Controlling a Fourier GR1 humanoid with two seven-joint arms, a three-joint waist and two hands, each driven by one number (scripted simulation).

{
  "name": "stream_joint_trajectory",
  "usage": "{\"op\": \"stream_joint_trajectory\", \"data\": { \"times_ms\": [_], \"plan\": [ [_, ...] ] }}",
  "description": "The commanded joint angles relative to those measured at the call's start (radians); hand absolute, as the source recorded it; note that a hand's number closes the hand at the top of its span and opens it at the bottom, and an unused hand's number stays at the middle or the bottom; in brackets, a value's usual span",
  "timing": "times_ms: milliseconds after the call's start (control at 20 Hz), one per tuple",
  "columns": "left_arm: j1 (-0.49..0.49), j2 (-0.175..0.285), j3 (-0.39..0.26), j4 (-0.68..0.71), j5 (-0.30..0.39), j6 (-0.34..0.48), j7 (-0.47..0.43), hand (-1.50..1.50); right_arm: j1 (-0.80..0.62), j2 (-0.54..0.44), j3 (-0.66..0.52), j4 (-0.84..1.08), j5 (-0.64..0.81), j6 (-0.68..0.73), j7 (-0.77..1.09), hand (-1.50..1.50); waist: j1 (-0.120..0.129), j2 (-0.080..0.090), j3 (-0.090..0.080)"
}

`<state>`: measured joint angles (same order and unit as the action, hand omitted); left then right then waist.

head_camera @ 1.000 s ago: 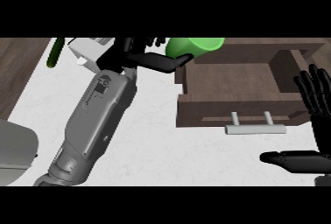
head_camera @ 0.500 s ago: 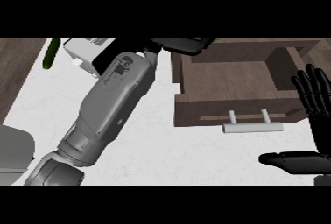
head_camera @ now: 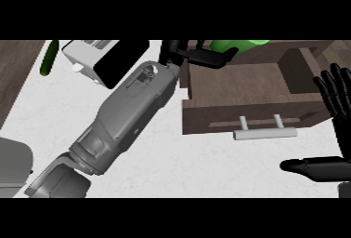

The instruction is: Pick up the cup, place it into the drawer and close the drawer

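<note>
A green cup [head_camera: 237, 45] shows at the top of the head view, over the back edge of the open wooden drawer [head_camera: 247, 88]. My left hand [head_camera: 198, 54] is curled round the cup's left side and hides much of it. The left forearm [head_camera: 130, 111] stretches diagonally up across the white counter. The drawer stands pulled out, its pale handle [head_camera: 264, 133] facing me. My right hand [head_camera: 332, 125] rests open at the right edge, fingers pointing up, thumb low.
A white and black box-shaped appliance [head_camera: 103, 58] stands at the top left beside a green stick-like thing [head_camera: 48, 58]. A grey object [head_camera: 14, 162] sits at the lower left edge. White counter [head_camera: 205, 162] lies in front of the drawer.
My left arm has reached farther forward and right, carrying the cup from beside the drawer's left corner to over its back edge. The right hand has stayed still.
</note>
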<state>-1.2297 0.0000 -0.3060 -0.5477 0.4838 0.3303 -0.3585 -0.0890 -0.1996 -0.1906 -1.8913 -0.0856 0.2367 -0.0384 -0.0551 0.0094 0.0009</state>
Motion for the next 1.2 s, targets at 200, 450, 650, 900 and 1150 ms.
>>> {"op": "stream_joint_trajectory", "data": {
  "times_ms": [200,450,650,900,1150],
  "plan": [
    [-0.017,0.0,-0.197,0.089,0.057,0.066,0.041,1.5,0.011,0.015,0.019,0.025,0.029,0.001,-0.03,-1.5,-0.015,0.004,0.0],
    [-0.034,0.0,-0.292,0.091,0.099,0.081,0.075,-1.5,-0.042,-0.005,0.003,0.018,-0.022,0.021,-0.001,-1.5,-0.036,0.009,0.0],
    [-0.032,0.0,-0.368,0.116,0.086,0.117,0.116,-1.5,-0.012,0.014,0.039,0.018,0.032,0.013,-0.036,-1.5,-0.037,0.01,0.001],
    [-0.02,0.0,-0.381,0.1,0.121,0.157,0.055,-1.5,-0.049,0.001,0.008,0.007,-0.003,0.002,0.02,-1.5,-0.027,0.009,0.0],
    [-0.07,0.0,-0.367,0.051,0.162,0.204,0.013,-1.5,-0.046,0.003,-0.011,0.027,-0.173,0.103,0.005,-1.5,-0.028,0.007,0.001]
  ]
}}
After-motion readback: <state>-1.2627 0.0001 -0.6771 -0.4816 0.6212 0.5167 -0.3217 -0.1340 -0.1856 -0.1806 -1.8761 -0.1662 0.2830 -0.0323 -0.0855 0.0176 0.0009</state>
